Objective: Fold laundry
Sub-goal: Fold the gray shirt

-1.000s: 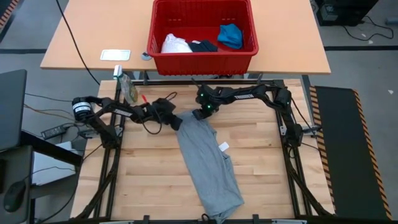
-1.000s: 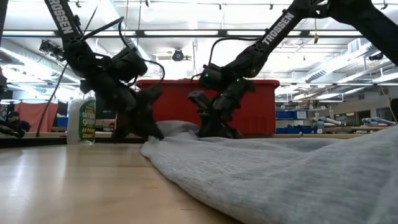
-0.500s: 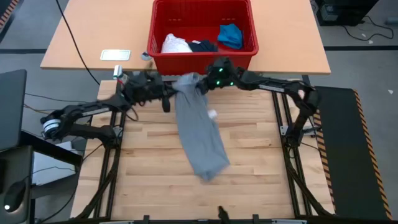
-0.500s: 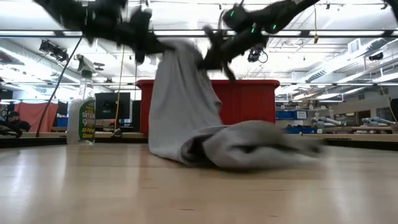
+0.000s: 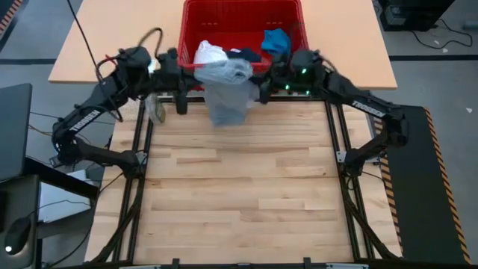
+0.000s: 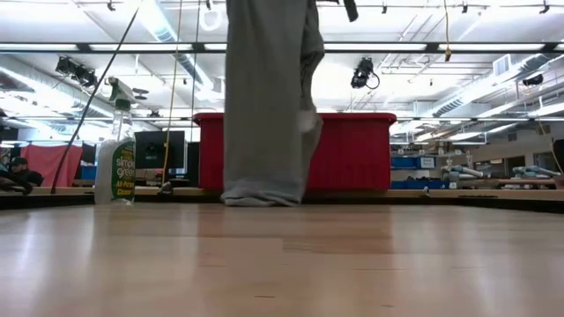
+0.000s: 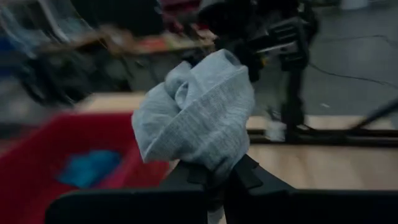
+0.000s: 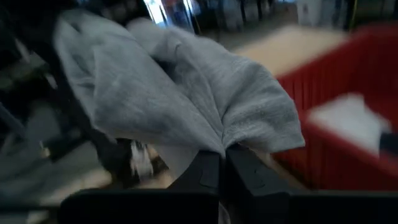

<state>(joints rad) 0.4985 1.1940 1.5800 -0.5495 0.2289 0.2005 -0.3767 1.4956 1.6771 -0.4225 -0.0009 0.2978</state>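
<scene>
Left hand clamped tight on one bunched edge of the grey T-shirt, raised high at the far edge of the tabletop. Shirt hanging bunched, hem just brushing the wood, directly before the red basket. Right hand pinched on the other edge. Risk: thin grips slipping, or hem snagging the basket rim.

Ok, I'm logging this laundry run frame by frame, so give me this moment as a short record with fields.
held item: grey T-shirt, lifted, hanging down to the table in the low view
left claw: shut on the grey T-shirt
right claw: shut on the grey T-shirt
red basket: behind the shirt, holding white cloth, navy garment, bright blue garment
wooden table: in front of the basket
</scene>
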